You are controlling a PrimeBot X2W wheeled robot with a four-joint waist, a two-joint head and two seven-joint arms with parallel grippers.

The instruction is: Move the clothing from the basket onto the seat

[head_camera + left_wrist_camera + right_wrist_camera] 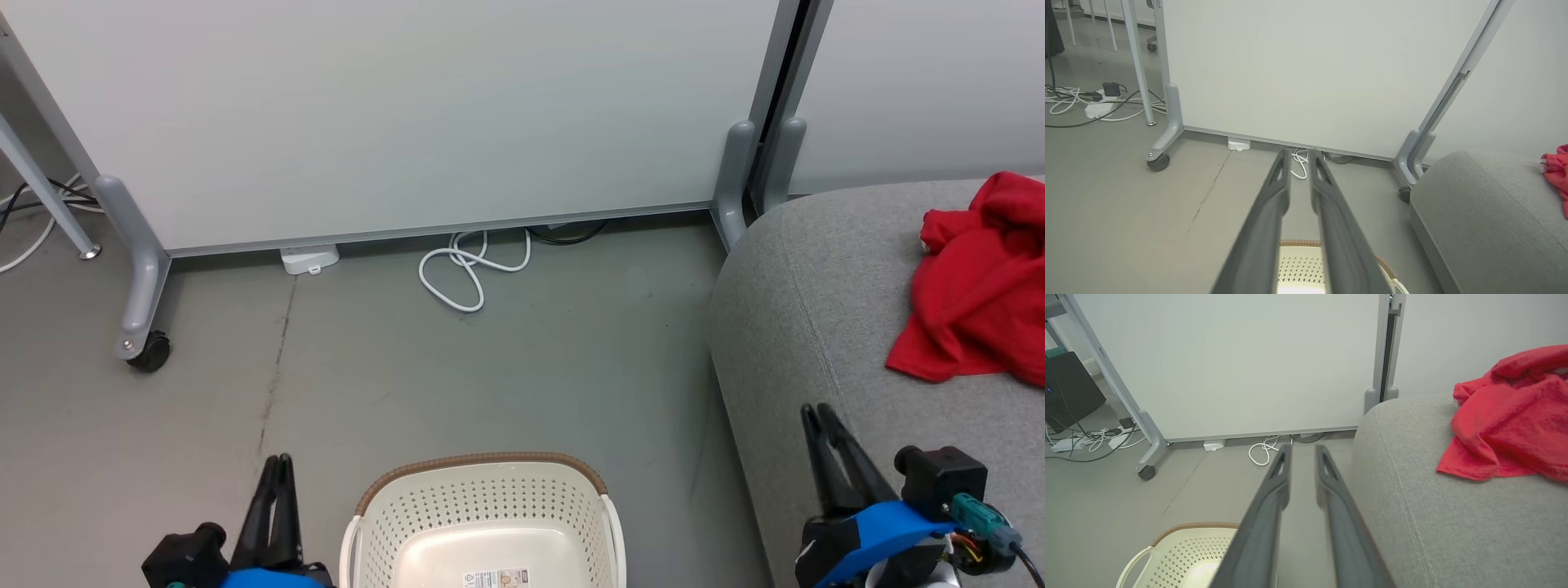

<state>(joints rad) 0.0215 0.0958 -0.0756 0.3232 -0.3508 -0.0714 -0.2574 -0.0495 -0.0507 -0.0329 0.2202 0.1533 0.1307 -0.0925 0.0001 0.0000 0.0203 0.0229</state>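
- The left pincer [277,464] points forward over the grey floor [490,367]. Its two dark fingers stand a slim gap apart with nothing between them.
- The right pincer [815,408] also points forward. Its fingers are parted by a narrow gap, which the right wrist view shows plainly, and they grip nothing.
- The basket [482,460] sits on the floor between the two pincers, just right of the left one and left of the right one, low by their bases. Its brown rim curves ahead of its cream perforated wall, and its bare bottom shows a small label.
- The seat [816,327] lies under and to the right of the right pincer, whose fingers rise over its rounded left edge in the head view.
- The clothing [980,294], a crumpled red heap, rests on the seat ahead and to the right of the right pincer, well apart from its fingertips and far to the right of the left pincer.
- A pale partition panel [408,122] stands ahead of both pincers, beyond the fingertips.
- A looped white cable [469,269] lies on the floor at the foot of the panel, ahead of the gap between the pincers.
- A black castor [151,351] on the panel's grey foot sits ahead and to the left of the left pincer.
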